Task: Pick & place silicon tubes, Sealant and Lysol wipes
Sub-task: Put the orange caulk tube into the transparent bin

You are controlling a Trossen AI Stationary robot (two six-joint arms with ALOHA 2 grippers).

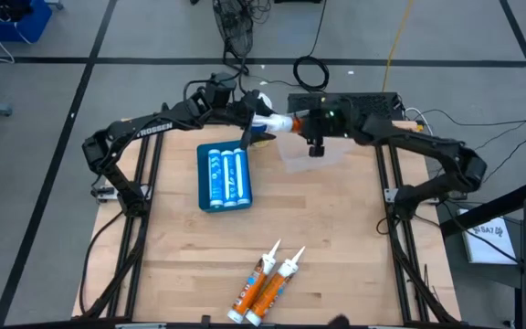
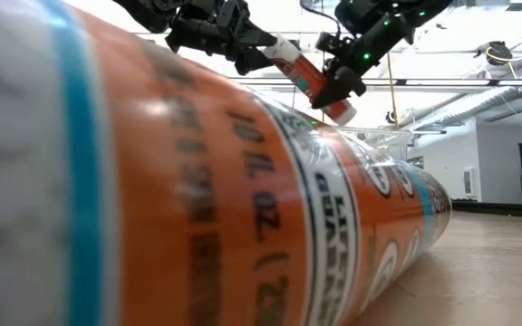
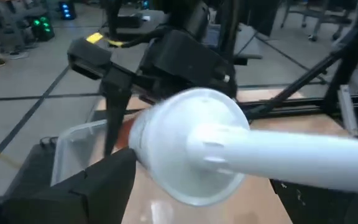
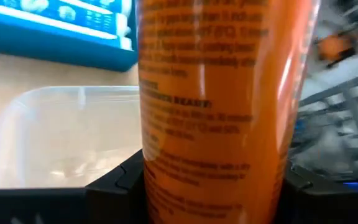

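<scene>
An orange sealant tube with a white nozzle hangs in the air at the table's far middle, between my two grippers. My right gripper is shut on its orange body. My left gripper is at the nozzle end with its fingers apart; one finger shows beside the white shoulder. I cannot tell whether it touches the nozzle. Two more orange tubes lie flat at the near edge. A white round shape shows behind the left gripper; the Lysol canister does not plainly show. My right gripper pinches the tube's orange body between its two fingers, which lie across the tube. It comes from the table's right side. The tube is lifted clear and tilted, its white bottom end lower than its nozzle end.
A blue bin holding blue-and-white tubes stands left of centre. A clear plastic tub stands under the right gripper and shows in the right wrist view. Bare wood lies between the bin and the near tubes.
</scene>
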